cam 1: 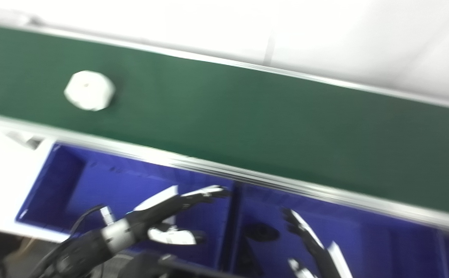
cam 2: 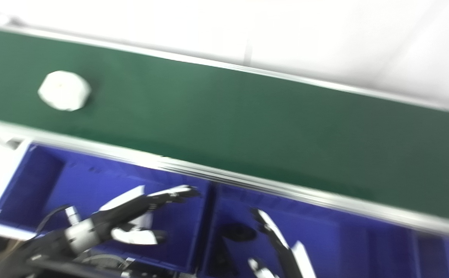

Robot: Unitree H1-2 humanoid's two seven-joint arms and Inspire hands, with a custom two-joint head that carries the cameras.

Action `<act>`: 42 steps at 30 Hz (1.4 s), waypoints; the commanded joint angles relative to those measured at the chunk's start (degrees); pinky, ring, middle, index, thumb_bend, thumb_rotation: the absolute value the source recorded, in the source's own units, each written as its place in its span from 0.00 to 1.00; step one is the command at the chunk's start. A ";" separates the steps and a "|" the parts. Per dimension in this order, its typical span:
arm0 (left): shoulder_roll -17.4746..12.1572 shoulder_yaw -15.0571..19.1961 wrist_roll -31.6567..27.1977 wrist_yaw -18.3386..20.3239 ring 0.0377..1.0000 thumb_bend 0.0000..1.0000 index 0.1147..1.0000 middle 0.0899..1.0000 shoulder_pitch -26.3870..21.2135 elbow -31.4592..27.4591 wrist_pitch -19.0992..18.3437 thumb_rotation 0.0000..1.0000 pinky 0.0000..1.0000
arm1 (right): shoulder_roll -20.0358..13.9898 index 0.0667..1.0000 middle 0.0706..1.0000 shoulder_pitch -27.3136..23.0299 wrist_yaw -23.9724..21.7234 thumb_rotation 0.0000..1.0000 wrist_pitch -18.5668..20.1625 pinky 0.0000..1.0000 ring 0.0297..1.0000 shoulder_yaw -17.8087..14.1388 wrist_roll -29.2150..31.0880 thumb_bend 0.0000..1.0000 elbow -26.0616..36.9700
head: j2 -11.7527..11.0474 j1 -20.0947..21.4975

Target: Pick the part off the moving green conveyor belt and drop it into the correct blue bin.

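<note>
Both hands are empty with fingers spread: left hand (cam 1: 158, 224) over the left blue bin (cam 1: 66, 181), right hand (cam 1: 313, 247) low over the neighbouring bin. We note the white part (cam 1: 89, 90), blocky and faceted, far left on the conveyor belt (cam 1: 247, 116). We judge it rigid and light, best pinched across opposite flats.

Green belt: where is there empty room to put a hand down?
The green belt is bare from the white part all the way right. Only the left end is taken. Nearer, the left hand and right hand crowd the blue bins.
</note>
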State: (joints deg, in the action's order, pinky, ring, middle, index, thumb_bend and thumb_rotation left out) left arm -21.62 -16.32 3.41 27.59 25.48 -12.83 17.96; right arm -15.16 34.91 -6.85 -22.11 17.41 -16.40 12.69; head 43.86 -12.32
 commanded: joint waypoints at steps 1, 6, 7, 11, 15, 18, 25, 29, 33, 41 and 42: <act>-0.29 0.02 0.54 -1.14 0.96 0.42 0.97 0.98 0.31 -0.48 2.90 0.71 0.92 | 0.03 0.92 0.94 0.86 0.52 1.00 -3.14 0.84 0.90 0.04 -0.08 0.66 0.20 | -0.06 0.53; -0.45 -0.10 0.27 -1.57 0.96 0.41 0.97 0.98 0.51 0.09 3.49 0.71 0.92 | -0.03 0.92 0.94 0.84 0.32 1.00 -3.49 0.84 0.90 0.21 0.40 0.66 -0.17 | 0.11 3.30; -0.55 -0.05 0.07 -1.58 0.96 0.41 0.97 0.99 0.51 0.25 3.69 0.71 0.92 | 0.10 0.92 0.94 0.84 0.33 1.00 -3.52 0.84 0.90 0.27 0.30 0.66 -0.23 | 0.11 3.96; -0.85 0.23 -0.78 -1.65 0.95 0.41 0.97 0.98 0.36 0.86 4.45 0.73 0.92 | 0.62 0.91 0.93 0.32 0.50 0.98 -4.39 0.84 0.90 0.96 0.88 0.66 -1.33 | 0.18 4.88; -1.14 0.32 -0.81 -1.68 0.95 0.41 0.96 0.98 0.30 0.79 4.49 0.73 0.92 | 0.70 0.91 0.93 -0.02 1.27 0.96 -4.75 0.84 0.90 1.55 0.94 0.65 -1.82 | 0.13 4.99; -1.54 0.36 -0.96 -1.51 0.95 0.40 0.96 0.98 0.25 -0.83 3.96 0.74 0.92 | 0.44 0.92 0.93 -0.05 1.89 0.97 -4.77 0.84 0.90 1.90 0.46 0.64 -2.05 | 0.12 5.14; -1.03 4.13 1.26 -4.98 0.75 0.40 0.77 0.78 -1.23 -11.35 8.08 0.48 0.69 | 0.05 0.93 0.94 -0.58 3.05 0.99 -4.77 0.85 0.91 2.74 0.26 0.65 -2.89 | 0.08 5.10; -0.38 7.00 1.67 -7.50 0.57 0.45 0.60 0.58 -3.75 -17.60 8.87 0.33 0.53 | 0.06 0.92 0.94 -1.06 3.55 0.99 -4.73 0.85 0.91 3.07 -0.20 0.64 -3.17 | 0.08 5.08; -1.93 9.30 2.39 -7.57 0.48 0.50 0.44 0.51 -9.20 -22.23 8.84 0.09 0.47 | -0.06 0.93 0.94 -1.40 3.54 1.00 -4.73 0.86 0.91 2.97 -0.65 0.65 -3.09 | -0.10 4.85; -6.77 12.18 8.10 -3.26 0.58 0.51 0.43 0.63 -21.95 -24.50 4.70 0.08 0.52 | -0.59 0.93 0.95 -2.44 2.77 1.00 -4.52 0.86 0.91 2.78 -0.33 0.64 -2.89 | -0.59 4.86; -7.46 12.29 8.60 -2.75 0.60 0.52 0.43 0.65 -23.38 -24.04 4.15 0.08 0.54 | -0.60 0.93 0.95 -2.60 2.65 1.00 -4.46 0.86 0.91 2.73 -0.28 0.64 -2.84 | -0.62 4.88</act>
State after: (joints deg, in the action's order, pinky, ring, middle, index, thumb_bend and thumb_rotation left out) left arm -27.51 -4.86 11.44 24.64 3.81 -36.51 22.80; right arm -15.49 32.31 -4.12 -23.30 20.17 -17.13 8.45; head 43.24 -7.38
